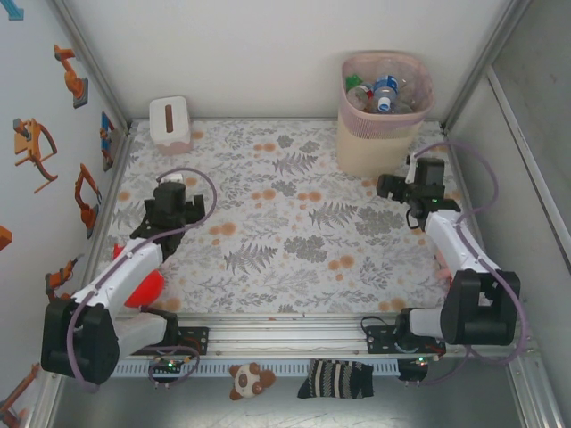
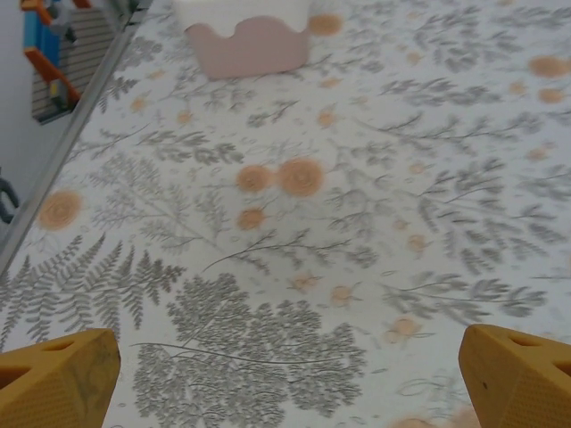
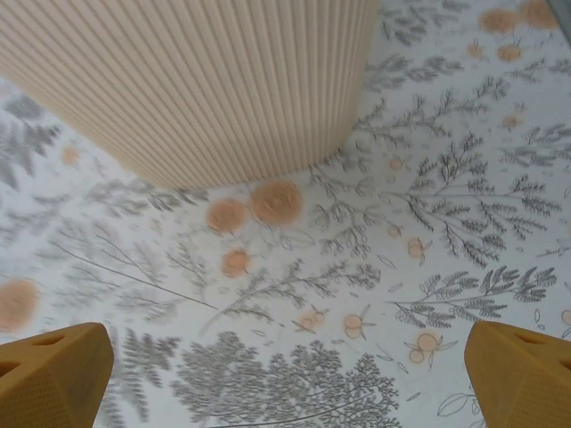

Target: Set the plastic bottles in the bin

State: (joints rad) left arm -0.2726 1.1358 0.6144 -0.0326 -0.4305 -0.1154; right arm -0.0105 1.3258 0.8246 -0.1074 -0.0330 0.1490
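The bin (image 1: 382,135), tall, ribbed and beige with a perforated pink rim, stands at the table's back right. Several plastic bottles (image 1: 384,93) lie inside it, clear with blue, red and green parts. My right gripper (image 1: 385,186) hangs just in front of the bin's base. In the right wrist view it (image 3: 285,374) is open over bare cloth, with the bin's wall (image 3: 196,80) close ahead. My left gripper (image 1: 169,203) is over the left side of the table. In the left wrist view it (image 2: 285,379) is open with nothing between its orange fingertips (image 2: 58,379).
A white tissue box (image 1: 169,123) with a pink base (image 2: 245,49) sits at the back left. A red rounded thing (image 1: 145,287) lies partly under the left arm. Something pink (image 1: 443,266) peeks out beside the right arm. A plush toy (image 1: 250,380) and a striped sock (image 1: 336,379) lie beyond the front rail.
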